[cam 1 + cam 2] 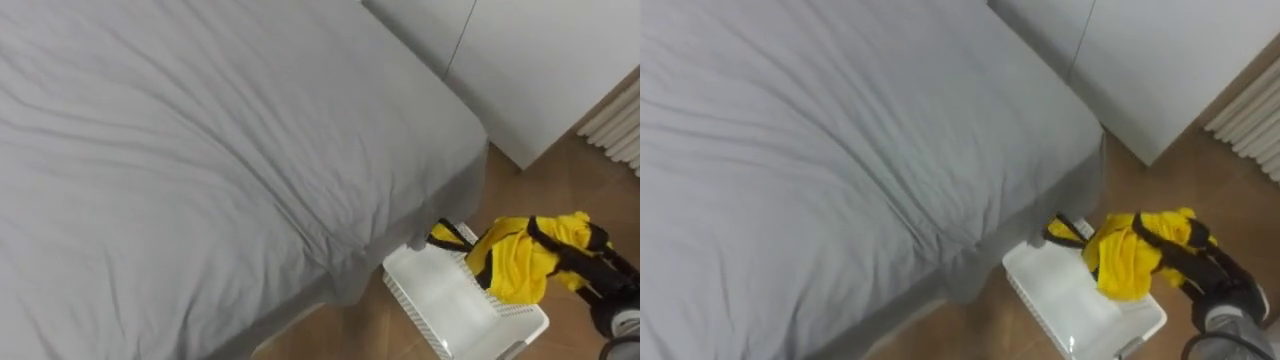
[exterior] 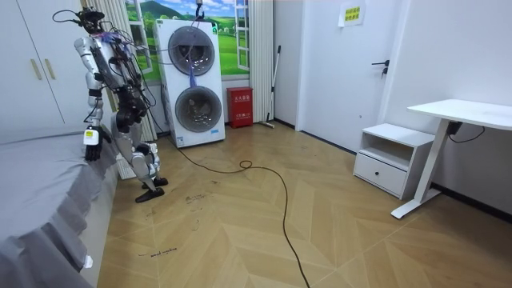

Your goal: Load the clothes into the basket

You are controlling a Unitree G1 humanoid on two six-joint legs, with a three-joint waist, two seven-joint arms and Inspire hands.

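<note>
A yellow garment (image 1: pixel 515 262) with black trim hangs over the far end of a white slatted basket (image 1: pixel 440 300), which stands on the wood floor at the corner of the bed. My right hand (image 1: pixel 592 265) comes in from the lower right, its dark fingers curled into the yellow cloth (image 1: pixel 1120 262) above the basket's (image 1: pixel 1055 295) rim. Part of the garment drapes down inside the basket. In the room view I stand at the far end of the bed, bent towards it, and my left hand (image 2: pixel 92 138) hangs beside the mattress edge.
The grey-sheeted bed (image 1: pixel 200 150) lies to my left. White wardrobe doors (image 1: pixel 540 60) stand ahead on the right, next to a ribbed white panel (image 1: pixel 618 128). Behind me are a stacked washer and dryer (image 2: pixel 196 80), a white nightstand (image 2: pixel 392 156) and a desk (image 2: pixel 464 112).
</note>
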